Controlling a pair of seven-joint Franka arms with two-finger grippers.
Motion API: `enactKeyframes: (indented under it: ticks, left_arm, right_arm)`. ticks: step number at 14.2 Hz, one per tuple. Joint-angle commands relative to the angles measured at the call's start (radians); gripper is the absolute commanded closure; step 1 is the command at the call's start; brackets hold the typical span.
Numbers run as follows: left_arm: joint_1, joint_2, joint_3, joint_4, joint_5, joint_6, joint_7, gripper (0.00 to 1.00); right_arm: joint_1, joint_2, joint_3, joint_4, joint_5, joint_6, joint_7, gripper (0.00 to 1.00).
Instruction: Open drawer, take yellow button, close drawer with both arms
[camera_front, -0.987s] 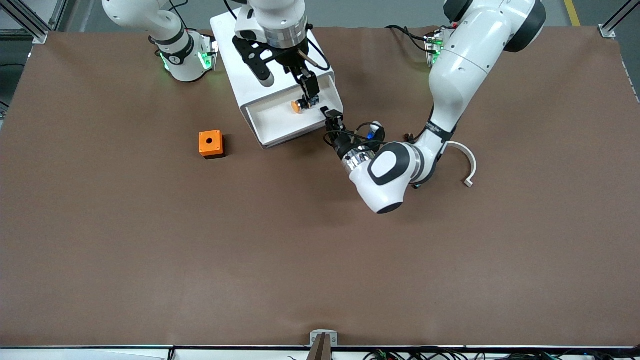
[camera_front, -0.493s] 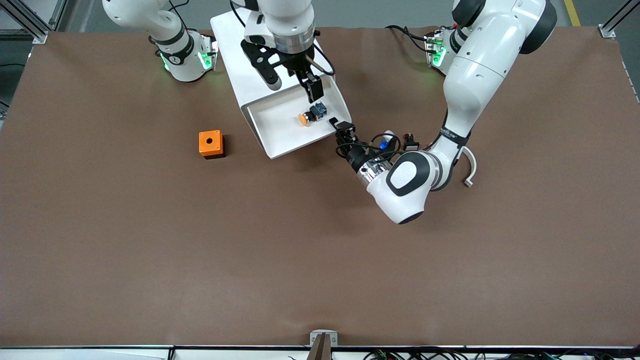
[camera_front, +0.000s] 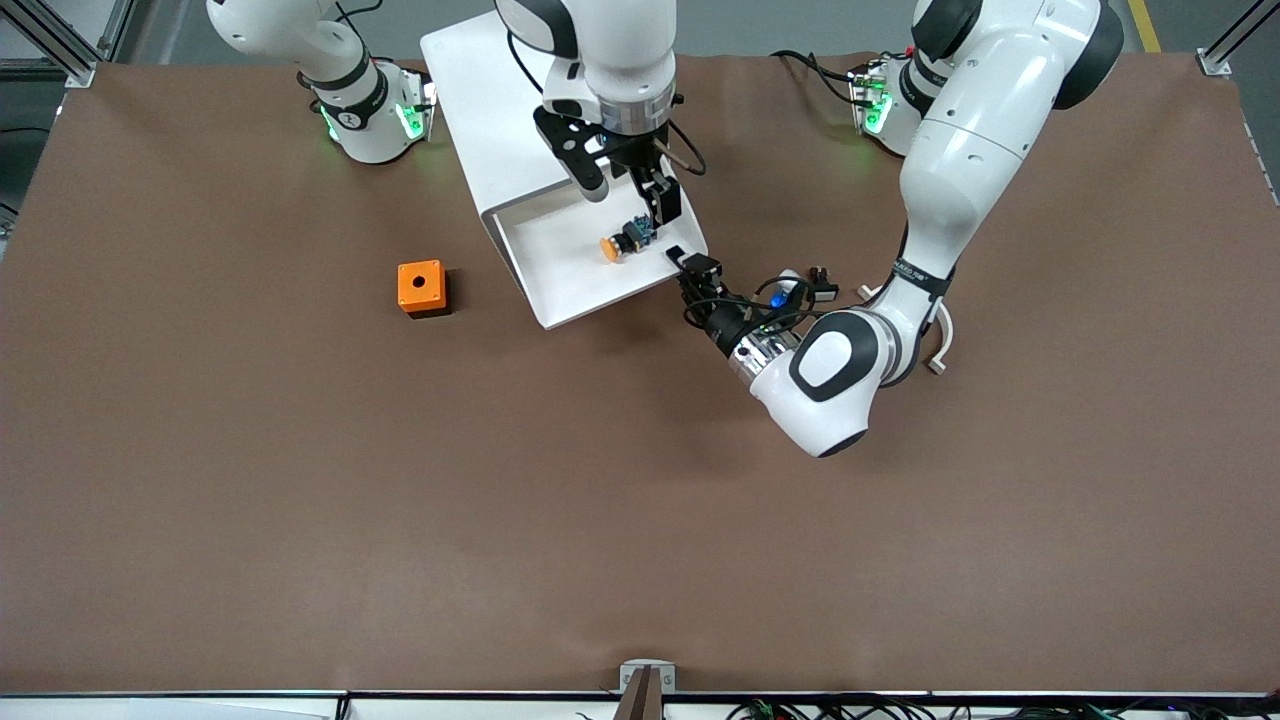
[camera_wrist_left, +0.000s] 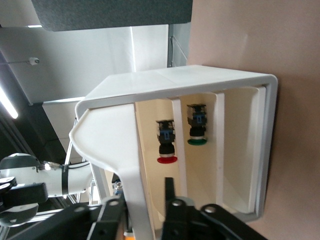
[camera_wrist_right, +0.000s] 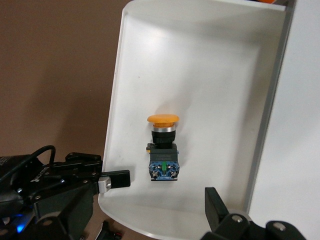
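The white cabinet (camera_front: 480, 90) stands near the robots' bases with its uppermost drawer (camera_front: 560, 275) pulled out toward the front camera. The button (camera_front: 612, 246), with an orange cap and a dark body, lies on its side in the drawer tray and also shows in the right wrist view (camera_wrist_right: 163, 145). My left gripper (camera_front: 688, 262) is opening around the drawer's front wall at the corner toward the left arm's end; the left wrist view (camera_wrist_left: 142, 210) shows its fingers on either side of that wall. My right gripper (camera_front: 655, 205) is open and empty over the drawer, just above the button's body end (camera_wrist_right: 150, 215).
An orange box with a hole (camera_front: 421, 288) sits on the table toward the right arm's end. A small black-and-white part (camera_front: 822, 290) and a curved white piece (camera_front: 940, 335) lie by the left arm. Lower compartments hold a red-capped button (camera_wrist_left: 166, 145) and a green-capped one (camera_wrist_left: 196, 127).
The left gripper has drawn the drawer farther out toward the front camera, carrying the button with it. The right gripper has moved along with the drawer and stays above the button.
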Motion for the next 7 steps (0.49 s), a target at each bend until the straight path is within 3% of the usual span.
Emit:
enactKeyframes:
  ticks: [1, 4, 7]
  left_arm:
    - [0.017, 0.014, -0.001, 0.036, -0.052, 0.006, 0.080, 0.13]
    - [0.036, 0.014, -0.002, 0.070, -0.058, 0.011, 0.174, 0.02]
    - [0.060, 0.017, -0.001, 0.070, -0.086, 0.018, 0.307, 0.01]
  right_arm:
    - [0.016, 0.008, -0.010, -0.021, -0.022, 0.038, 0.022, 0.01]
    - [0.025, 0.008, -0.010, -0.071, -0.038, 0.085, 0.022, 0.01]
    - [0.028, 0.009, -0.010, -0.098, -0.056, 0.104, 0.019, 0.01]
